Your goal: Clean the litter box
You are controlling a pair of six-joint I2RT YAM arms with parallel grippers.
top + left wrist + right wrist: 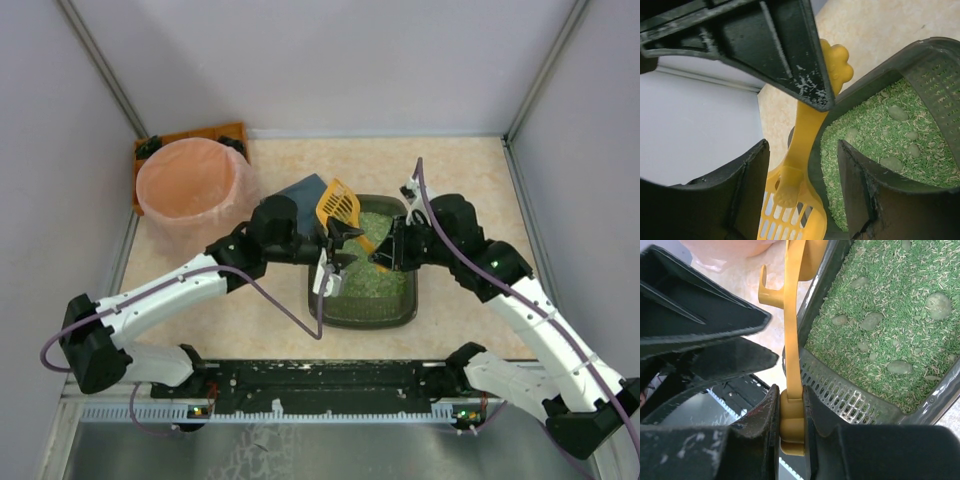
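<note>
Litter box (360, 322) sits on the worktop (470, 190) right beneath both tools, with green granules and grey clumps inside. Right tool (791, 405) is clamped tight on the handle of the yellow litter scoop (338, 205), slotted head just past the left tool. Left tool (800, 170) stands partly open, fingers (740, 200) either side of that handle without closing on it. Pink bucket (190, 185) sits well off beyond the left tool.

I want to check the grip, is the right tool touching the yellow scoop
Touching. The right wrist view shows the right tool closed on the yellow scoop at its handle, a finger pressed against each side.
</note>
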